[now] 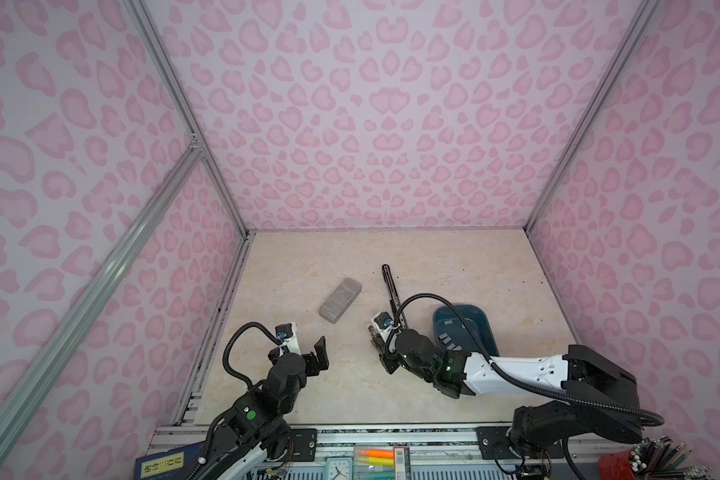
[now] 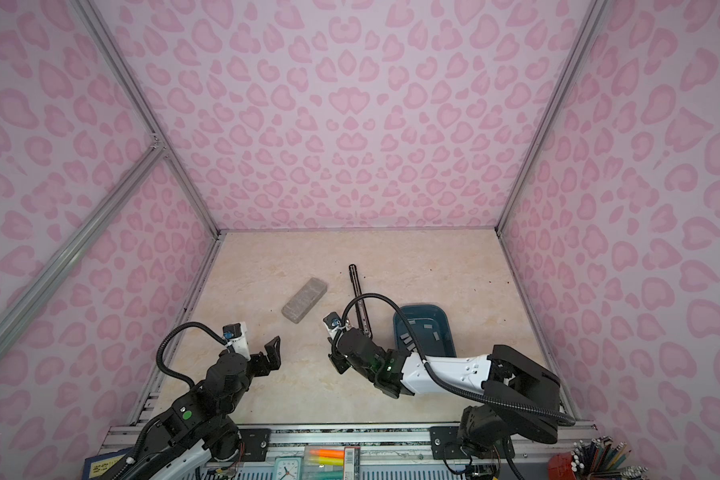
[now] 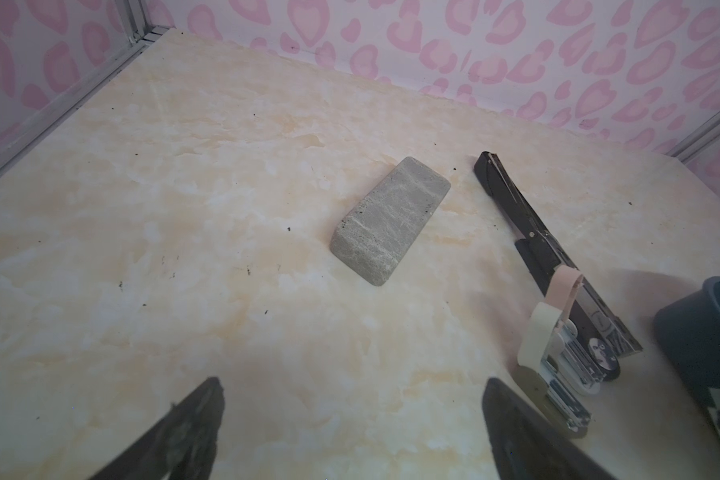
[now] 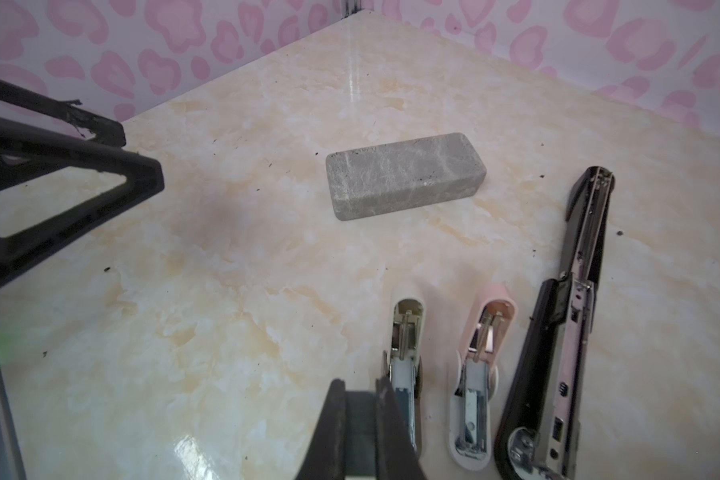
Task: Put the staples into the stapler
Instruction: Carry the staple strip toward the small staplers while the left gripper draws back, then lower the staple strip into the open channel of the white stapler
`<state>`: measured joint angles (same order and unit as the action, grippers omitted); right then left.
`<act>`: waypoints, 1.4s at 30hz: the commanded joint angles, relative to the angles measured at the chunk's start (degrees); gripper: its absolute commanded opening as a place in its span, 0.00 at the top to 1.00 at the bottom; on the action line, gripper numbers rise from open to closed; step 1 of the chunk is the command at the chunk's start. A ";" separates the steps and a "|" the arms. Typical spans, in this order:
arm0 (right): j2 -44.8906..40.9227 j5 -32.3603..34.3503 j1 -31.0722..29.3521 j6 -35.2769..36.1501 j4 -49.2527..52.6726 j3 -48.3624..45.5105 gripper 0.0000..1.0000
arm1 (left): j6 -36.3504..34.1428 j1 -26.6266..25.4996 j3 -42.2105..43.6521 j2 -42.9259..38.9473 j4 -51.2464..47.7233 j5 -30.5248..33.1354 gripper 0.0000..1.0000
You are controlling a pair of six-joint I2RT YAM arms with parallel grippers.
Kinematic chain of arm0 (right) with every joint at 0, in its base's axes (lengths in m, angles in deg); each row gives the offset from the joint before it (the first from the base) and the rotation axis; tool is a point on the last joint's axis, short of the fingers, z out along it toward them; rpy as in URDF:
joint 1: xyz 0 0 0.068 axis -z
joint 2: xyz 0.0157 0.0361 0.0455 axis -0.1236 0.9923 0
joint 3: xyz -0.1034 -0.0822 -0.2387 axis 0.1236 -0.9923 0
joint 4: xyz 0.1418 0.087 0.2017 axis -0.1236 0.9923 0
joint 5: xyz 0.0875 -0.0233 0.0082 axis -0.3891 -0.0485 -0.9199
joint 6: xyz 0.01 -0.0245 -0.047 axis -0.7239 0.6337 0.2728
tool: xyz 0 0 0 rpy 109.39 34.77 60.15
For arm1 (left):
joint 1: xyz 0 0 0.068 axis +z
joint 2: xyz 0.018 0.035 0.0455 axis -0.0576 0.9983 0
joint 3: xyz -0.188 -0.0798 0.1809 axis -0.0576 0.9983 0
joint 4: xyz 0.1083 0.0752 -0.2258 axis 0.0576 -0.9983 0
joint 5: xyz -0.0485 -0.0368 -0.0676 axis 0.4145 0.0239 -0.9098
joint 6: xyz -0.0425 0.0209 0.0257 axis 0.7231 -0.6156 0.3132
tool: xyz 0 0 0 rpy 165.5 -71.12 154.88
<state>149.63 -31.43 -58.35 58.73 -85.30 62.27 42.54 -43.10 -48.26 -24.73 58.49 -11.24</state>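
Right gripper (image 4: 360, 390), clenched, hangs near the opened black stapler (image 4: 566, 324); left gripper (image 3: 352, 386) released.

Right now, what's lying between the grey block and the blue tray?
The long black stapler, opened out flat, lies on the table between the grey block and the blue tray. Both top views show it.

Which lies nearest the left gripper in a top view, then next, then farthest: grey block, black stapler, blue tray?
1. grey block, just beyond the open left gripper, left of centre.
2. black stapler, mid-table, further right.
3. blue tray, farthest, on the right side.
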 commanded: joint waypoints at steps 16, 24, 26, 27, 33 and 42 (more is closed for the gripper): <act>13.45 6.43 -2.95 8.50 -0.83 6.70 1.00 | 0.53 -0.08 -0.60 1.56 2.01 -1.06 0.02; 10.43 3.51 -0.62 5.98 -3.02 2.58 1.00 | 0.61 -0.09 -0.92 2.79 2.08 -1.13 0.02; 9.34 2.41 0.08 5.64 -3.88 1.30 1.00 | 0.61 -0.09 -0.91 2.82 2.05 -1.24 0.02; 8.81 2.12 0.45 5.23 -4.01 0.67 1.00 | 0.61 -0.05 -0.93 2.77 2.09 -1.22 0.02; 7.87 -2.34 1.98 3.16 -4.94 -1.06 1.00 | 0.61 -0.20 -0.96 2.66 2.12 -1.36 0.02; 10.32 -3.39 3.89 2.14 -6.19 -0.82 1.00 | 0.70 -0.28 -0.96 2.75 2.03 -1.33 0.02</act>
<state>159.42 -33.64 -55.16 62.05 -89.45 61.57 42.72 -43.36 -48.41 -22.06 58.60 -12.70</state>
